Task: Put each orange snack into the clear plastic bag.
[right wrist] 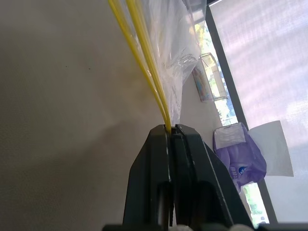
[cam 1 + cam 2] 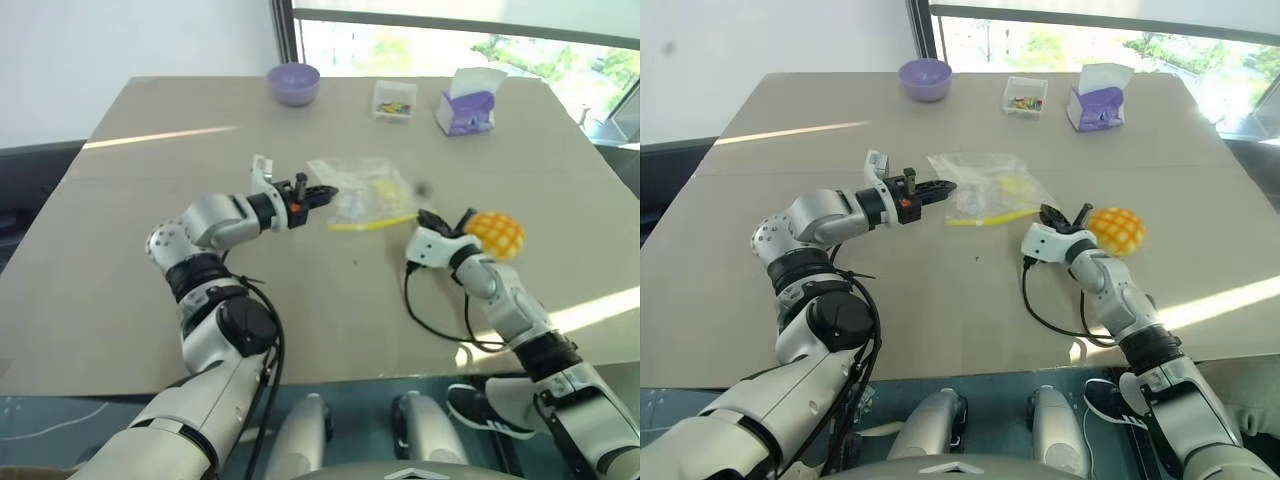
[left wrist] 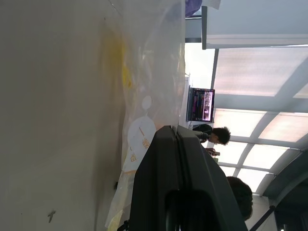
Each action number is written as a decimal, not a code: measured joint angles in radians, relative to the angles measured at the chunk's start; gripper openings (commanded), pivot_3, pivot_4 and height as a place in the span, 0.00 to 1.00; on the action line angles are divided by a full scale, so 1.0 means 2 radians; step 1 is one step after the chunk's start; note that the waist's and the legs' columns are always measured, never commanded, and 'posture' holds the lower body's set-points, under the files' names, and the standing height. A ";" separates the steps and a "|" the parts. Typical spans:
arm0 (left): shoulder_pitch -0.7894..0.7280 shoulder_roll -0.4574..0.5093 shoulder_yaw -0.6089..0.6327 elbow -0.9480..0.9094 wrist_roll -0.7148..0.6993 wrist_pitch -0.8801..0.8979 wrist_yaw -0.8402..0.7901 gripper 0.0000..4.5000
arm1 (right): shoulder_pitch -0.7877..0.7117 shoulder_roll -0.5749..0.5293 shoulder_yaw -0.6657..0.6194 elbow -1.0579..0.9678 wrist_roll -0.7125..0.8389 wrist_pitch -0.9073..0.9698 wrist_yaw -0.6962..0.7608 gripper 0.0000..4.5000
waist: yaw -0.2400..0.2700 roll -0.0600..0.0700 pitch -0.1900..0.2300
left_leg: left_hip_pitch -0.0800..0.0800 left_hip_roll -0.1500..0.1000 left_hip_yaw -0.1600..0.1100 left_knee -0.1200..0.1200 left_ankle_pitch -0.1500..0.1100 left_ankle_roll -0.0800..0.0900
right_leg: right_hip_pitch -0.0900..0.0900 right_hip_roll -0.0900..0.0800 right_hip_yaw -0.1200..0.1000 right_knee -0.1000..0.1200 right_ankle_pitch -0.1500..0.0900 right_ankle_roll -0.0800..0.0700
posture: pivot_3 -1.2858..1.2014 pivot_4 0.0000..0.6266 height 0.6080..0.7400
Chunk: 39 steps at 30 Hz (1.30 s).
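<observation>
Tabletop (image 2: pixel 150 300): clear plastic bag (image 2: pixel 358 190) zip-edge nearest.

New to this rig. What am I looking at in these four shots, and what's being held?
A two-armed humanoid robot stands at a beige table. The two wide shots come from its head camera; the two close ones look along each wrist's black jaws. The left gripper is shut on one edge of the clear crinkly plastic bag; the right gripper is shut on the bag's yellow zip strip. The round orange criss-cross snack lies beside the right wrist. At the far edge sit a purple bowl, a small clear box and a purple tissue pack.
</observation>
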 measured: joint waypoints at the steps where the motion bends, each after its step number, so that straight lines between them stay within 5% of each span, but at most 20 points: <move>1: 0.000 0.001 0.000 0.000 -0.001 -0.001 0.001 0.00 | 0.000 0.000 0.000 0.000 0.000 0.000 0.000 0.01 | 0.000 0.000 0.000 | 0.000 0.000 0.000 0.000 0.000 0.000 | 0.000 0.000 0.000 0.000 0.000 0.000 | 0.52 0.24 1.00; 7: 0.012 0.013 -0.036 -0.015 -0.020 0.001 -0.010 0.00 | -0.004 0.010 0.000 0.002 0.005 0.002 0.003 0.01 | -0.002 0.000 0.000 | 0.000 0.000 0.000 0.000 0.000 0.000 | 0.000 0.000 0.000 0.000 0.000 0.000 | 0.52 0.24 1.00; 11: 0.073 0.078 -0.141 -0.082 -0.014 0.004 -0.090 0.28 | -0.004 0.024 -0.006 -0.007 0.027 0.018 0.017 0.00 | -0.011 0.000 0.000 | 0.000 0.000 0.000 -0.001 0.000 0.000 | 0.000 0.000 0.001 0.000 0.000 0.000 | 0.52 0.24 1.00; 14: 0.140 0.160 -0.263 -0.184 0.025 -0.016 -0.210 0.52 | -0.006 0.030 -0.021 -0.019 0.051 0.038 0.038 0.00 | -0.013 0.000 0.000 | 0.000 0.000 0.000 -0.001 0.000 0.000 | -0.001 0.000 0.001 0.000 0.000 0.000 | 0.52 0.24 1.00; 15: 0.186 0.230 -0.347 -0.261 0.074 -0.080 -0.312 0.61 | -0.006 0.037 -0.021 -0.035 0.059 0.052 0.051 0.00 | -0.015 0.001 0.000 | 0.000 0.001 0.001 -0.003 0.000 0.000 | -0.002 0.001 0.003 0.000 0.000 0.000 | 0.52 0.24 1.00; 20: 0.277 0.367 -0.502 -0.392 0.261 -0.378 -0.609 0.61 | -0.006 0.071 -0.022 -0.104 0.066 0.132 0.080 0.00 | -0.006 0.002 0.001 | 0.001 0.001 0.003 -0.006 0.001 -0.001 | -0.003 0.000 0.003 -0.001 0.000 -0.001 | 0.52 0.24 1.00; 27: 0.306 0.376 -0.540 -0.425 0.347 -0.509 -0.714 0.61 | -0.021 0.085 -0.019 -0.141 0.068 0.210 0.114 0.00 | 0.000 0.002 0.001 | 0.000 0.001 0.002 -0.006 -0.001 0.002 | -0.003 0.001 0.002 -0.001 0.000 -0.001 | 0.52 0.24 1.00; 39: 0.273 0.322 -0.589 -0.377 0.486 -0.541 -0.663 0.61 | -0.029 0.089 -0.016 -0.152 0.068 0.246 0.125 0.00 | -0.001 0.002 0.001 | 0.000 0.001 0.002 -0.006 -0.001 0.002 | -0.004 0.001 0.002 -0.001 0.000 0.000 | 0.52 0.24 1.00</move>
